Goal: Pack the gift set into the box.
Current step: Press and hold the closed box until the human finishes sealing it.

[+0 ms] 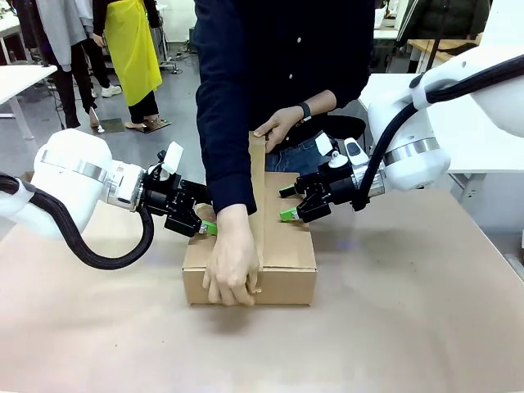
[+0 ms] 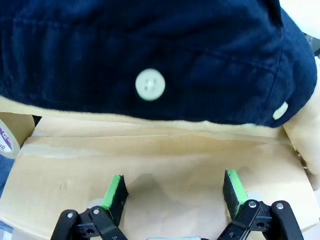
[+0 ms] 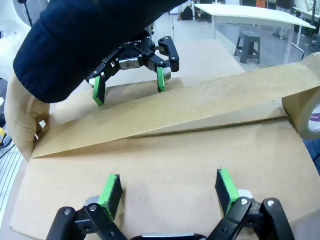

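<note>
Item: the box [image 1: 282, 250], brown corrugated carton, sitting on the worktop [image 1: 409, 311] at centre, which I take as my landmark. Flaps: from the right wrist view I log one long flap lying flat under my right gripper [image 3: 167, 192] and a strip of brown tape or flap edge [image 3: 165, 112] raised at a shallow slant along the centre seam; the box reads as closed or all but closed. Gift set: I cannot see it; my judgement is that it is already inside, hidden by the flaps. Left gripper [image 1: 205, 221]: hovering at the left edge of the box top, fingers apart, nothing between them, pads just above the cardboard. Right gripper: over the right half of the box top, fingers likewise spread and empty. Person: one hand [image 1: 232, 266] pressing on the near front edge of the box, the other hand [image 1: 278, 127] at the far end holding the strip; a dark sleeve [image 2: 160, 55] lies across the box top ahead of my left fingers. A roll of tape [image 3: 305, 107] shows at the far end of the box. Status, as I judge it: packing appears done, sealing the seam under way; remaining work is laying the strip down flat and pressing it.
</note>
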`<state>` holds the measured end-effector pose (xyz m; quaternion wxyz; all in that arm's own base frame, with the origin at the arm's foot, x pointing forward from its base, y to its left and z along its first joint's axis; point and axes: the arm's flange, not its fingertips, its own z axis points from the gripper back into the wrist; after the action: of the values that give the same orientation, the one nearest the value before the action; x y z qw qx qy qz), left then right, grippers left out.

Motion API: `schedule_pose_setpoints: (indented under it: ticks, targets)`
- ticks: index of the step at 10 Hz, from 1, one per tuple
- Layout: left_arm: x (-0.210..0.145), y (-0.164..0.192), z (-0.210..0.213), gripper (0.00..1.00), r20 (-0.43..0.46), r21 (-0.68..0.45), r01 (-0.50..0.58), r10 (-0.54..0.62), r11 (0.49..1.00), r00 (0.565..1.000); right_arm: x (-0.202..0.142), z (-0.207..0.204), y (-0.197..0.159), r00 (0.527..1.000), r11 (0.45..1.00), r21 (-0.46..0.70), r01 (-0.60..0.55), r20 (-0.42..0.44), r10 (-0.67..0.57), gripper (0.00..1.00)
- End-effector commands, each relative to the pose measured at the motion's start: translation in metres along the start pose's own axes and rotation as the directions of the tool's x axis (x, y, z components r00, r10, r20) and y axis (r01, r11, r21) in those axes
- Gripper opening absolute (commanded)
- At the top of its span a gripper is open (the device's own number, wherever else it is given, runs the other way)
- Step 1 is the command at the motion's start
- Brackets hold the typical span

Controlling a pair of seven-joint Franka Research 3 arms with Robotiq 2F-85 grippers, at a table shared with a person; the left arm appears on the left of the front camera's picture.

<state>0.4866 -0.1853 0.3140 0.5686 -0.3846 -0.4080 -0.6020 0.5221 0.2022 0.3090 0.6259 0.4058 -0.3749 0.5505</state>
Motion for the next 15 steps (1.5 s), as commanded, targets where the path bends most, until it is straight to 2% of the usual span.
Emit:
schedule_pose_setpoints:
  ticks: [1, 15]
  targets:
    - [-0.0016, -0.0034, 0.0004, 1.0, 0.0, 0.002, 0.015, -0.015, 1.0, 1.0, -0.0009, -0.0007, 0.0007, 1.0, 1.0, 0.0, -0.003, -0.003, 0.003, 1.0]
    - [-0.0016, -0.0034, 0.0004, 1.0, 0.0, 0.002, 0.015, -0.015, 1.0, 1.0, -0.0009, -0.0007, 0.0007, 1.0, 1.0, 0.0, -0.003, -0.003, 0.003, 1.0]
